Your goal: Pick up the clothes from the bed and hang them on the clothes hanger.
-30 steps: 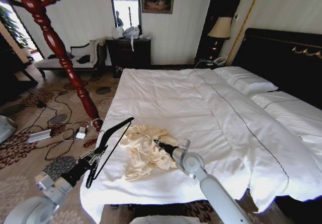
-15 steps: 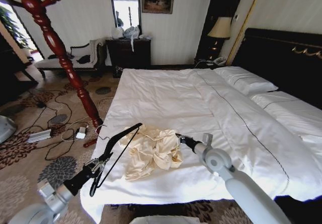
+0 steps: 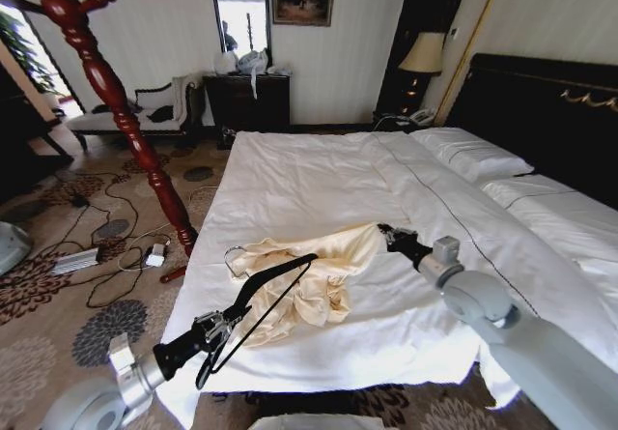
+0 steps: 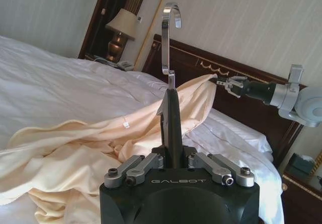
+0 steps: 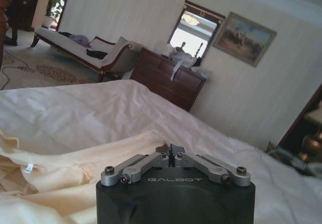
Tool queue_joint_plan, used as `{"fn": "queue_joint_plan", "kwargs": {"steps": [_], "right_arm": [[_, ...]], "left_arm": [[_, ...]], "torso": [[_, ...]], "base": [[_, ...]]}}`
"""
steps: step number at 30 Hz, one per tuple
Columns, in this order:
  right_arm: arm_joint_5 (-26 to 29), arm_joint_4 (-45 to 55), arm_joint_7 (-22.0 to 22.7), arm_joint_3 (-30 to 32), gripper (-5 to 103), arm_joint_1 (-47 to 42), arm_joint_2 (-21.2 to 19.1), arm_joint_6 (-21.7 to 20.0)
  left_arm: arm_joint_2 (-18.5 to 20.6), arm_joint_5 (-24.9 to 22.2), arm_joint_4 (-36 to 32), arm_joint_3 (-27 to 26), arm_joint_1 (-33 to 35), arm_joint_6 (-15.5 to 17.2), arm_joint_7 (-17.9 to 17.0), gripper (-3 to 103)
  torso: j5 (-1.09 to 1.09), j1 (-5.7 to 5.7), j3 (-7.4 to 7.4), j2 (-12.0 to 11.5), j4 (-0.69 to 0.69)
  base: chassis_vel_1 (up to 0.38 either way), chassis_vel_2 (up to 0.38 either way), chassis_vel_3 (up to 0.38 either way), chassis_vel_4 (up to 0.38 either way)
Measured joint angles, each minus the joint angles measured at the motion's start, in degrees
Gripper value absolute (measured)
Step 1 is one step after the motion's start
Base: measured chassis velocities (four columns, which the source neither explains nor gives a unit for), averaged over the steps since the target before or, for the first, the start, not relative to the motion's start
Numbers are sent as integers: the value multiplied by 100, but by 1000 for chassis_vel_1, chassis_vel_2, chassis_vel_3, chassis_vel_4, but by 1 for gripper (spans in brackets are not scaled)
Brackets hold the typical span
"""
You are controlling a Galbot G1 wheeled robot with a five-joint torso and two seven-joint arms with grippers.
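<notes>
Cream clothes [image 3: 307, 277] lie crumpled on the white bed [image 3: 319, 174], near its foot edge toward the left corner. One end of the fabric is pulled out taut toward the middle of the bed. Right claw [image 3: 389, 234] is clenched on that stretched corner of the clothes, well above the duvet; in the right wrist view the claw [image 5: 171, 150] has its fingers pinched together with cream fabric [image 5: 75, 176] right beneath. The left wrist view shows the same claw [image 4: 221, 81] farther off gripping the cloth tip [image 4: 198, 90].

Left claw [image 3: 220, 322] is at the foot edge of the bed, grasping the black clothes hanger [image 3: 268, 293] by its middle. The hanger slants up over the clothes, and its silver hook [image 3: 232, 256] sits by the garment's left edge. In the left wrist view the claw [image 4: 173, 159] is closed on the hanger stem [image 4: 172, 128], hook [image 4: 170, 32] upright.

Red-brown coat stand [image 3: 116, 101] stands on the floor beside the bed's left side.
</notes>
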Motion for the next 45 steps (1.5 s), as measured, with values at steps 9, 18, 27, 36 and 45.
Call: {"fn": "queue_joint_plan", "kwargs": {"steps": [9, 18, 27, 36, 45], "right_arm": [[-545, 313, -209, 740, 0, -399, -561, 748], [-463, 524, -253, 877, 0, -463, -633, 807], [-444, 590, -246, 938, 0, -508, -582, 844], [-315, 732, -238, 949, 0, -508, -523, 850], [-370, 780, -345, 977, 0, -556, -548, 872]], "left_arm": [[627, -450, 52, 96, -348, 45, -59, 15], [1578, -1074, 410, 699, -1515, 185, -107, 15], [2227, -1201, 815, 1058, -2058, 174, 69, 15], [2107, -790, 824, 1581, -2388, 53, 44, 15], [2149, -1041, 893, 1626, -2786, 66, 36, 15]], "torso": [[2, 1, 0, 0, 2], [0, 1, 1, 0, 1], [2, 1, 1, 0, 1], [1, 1, 0, 0, 1], [3, 1, 0, 0, 1]], "base": [[0, 0, 0, 0], [0, 0, 0, 0], [0, 0, 0, 0], [0, 0, 0, 0], [0, 0, 0, 0]]}}
